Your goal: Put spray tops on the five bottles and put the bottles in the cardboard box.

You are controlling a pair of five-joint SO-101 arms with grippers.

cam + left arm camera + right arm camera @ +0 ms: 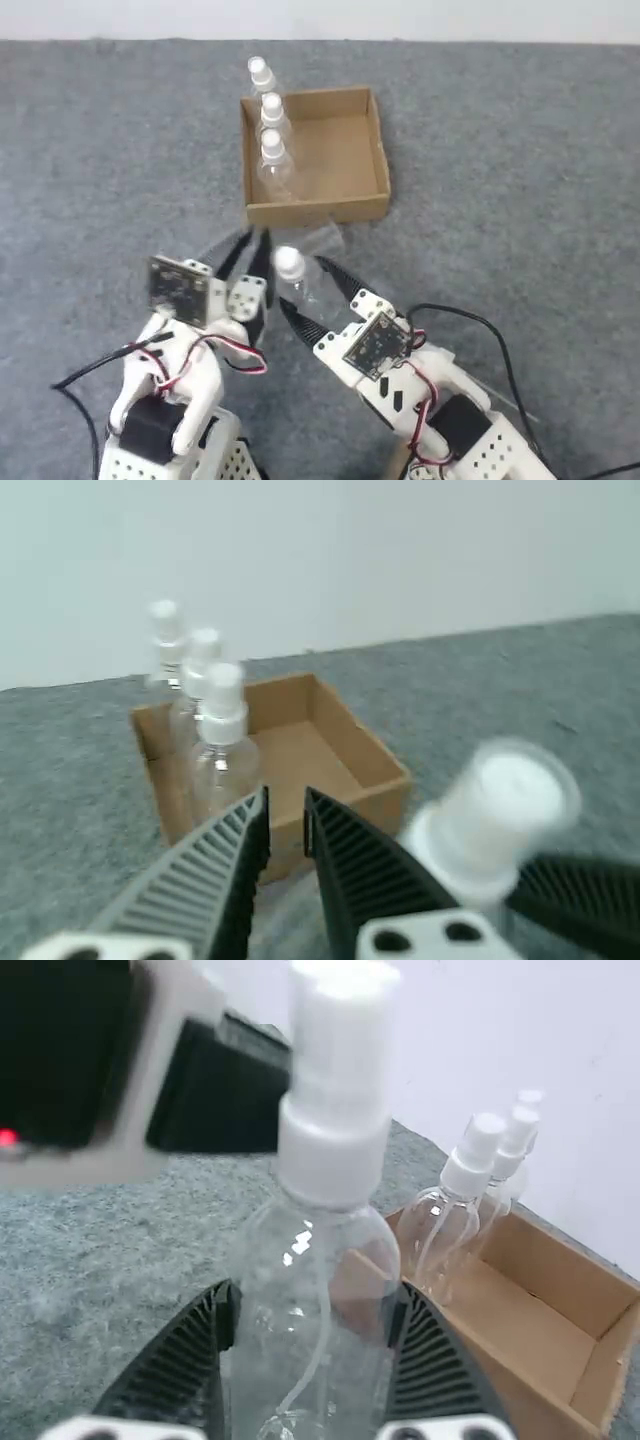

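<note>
My right gripper (318,298) (310,1365) is shut on a clear bottle (303,290) (310,1290) and holds it upright, just in front of the cardboard box (378,150) (375,765) (560,1300). A white spray top (288,263) (500,810) (335,1080) sits on that bottle. Beside it is my left gripper (248,256) (285,805), open by a narrow gap and holding nothing. Two capped bottles (272,150) (222,750) (450,1210) stand along the box's left wall. A third bottle (260,74) (165,630) stands at the far left corner; whether it is inside I cannot tell.
Grey carpet (520,200) covers the table all around. The right half of the box floor (340,150) is bare. The two arms stand close together by the box's front wall (320,210).
</note>
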